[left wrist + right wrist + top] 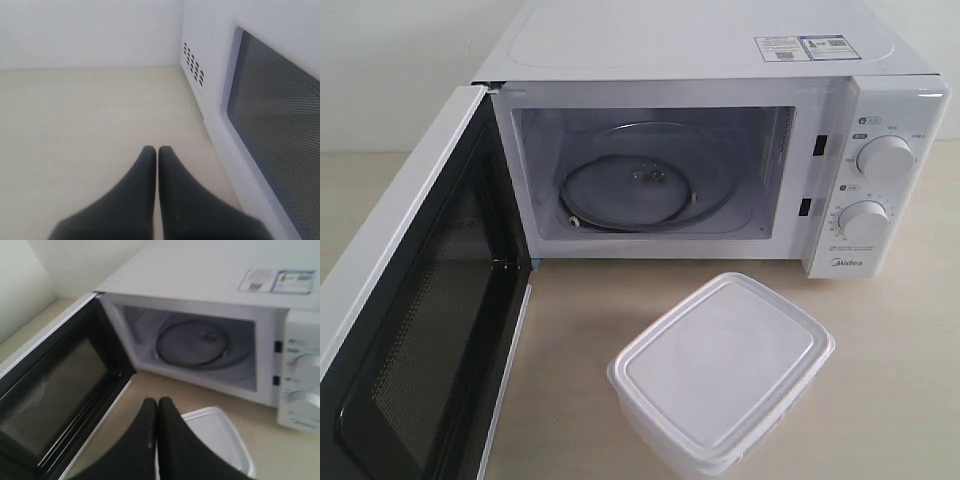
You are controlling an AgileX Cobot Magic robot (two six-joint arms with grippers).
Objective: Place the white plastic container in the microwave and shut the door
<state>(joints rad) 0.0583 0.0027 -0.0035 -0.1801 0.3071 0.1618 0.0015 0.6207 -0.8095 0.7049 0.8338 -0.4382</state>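
We log the white plastic container (pixel 720 375), lidded, on the tabletop (pixel 890 390) before the microwave (pixel 700 40); its near edge is cropped. The door (pixel 410 330) stands wide open, lower corner cut off. Left tool (pixel 157 150) and right tool (pixel 158 401): fingers pressed together, empty. The right tool masks part of the container in its blurry wrist view.

The white plastic container (pixel 720 375) looks smooth and matt, the microwave (pixel 670 40) glossy, its turntable (pixel 645 180) glass.

The door (pixel 410 330) runs off the exterior view's left and bottom edges; the white plastic container (pixel 720 370) is cropped below, and print on the stickers (pixel 803 47) is too small to read.
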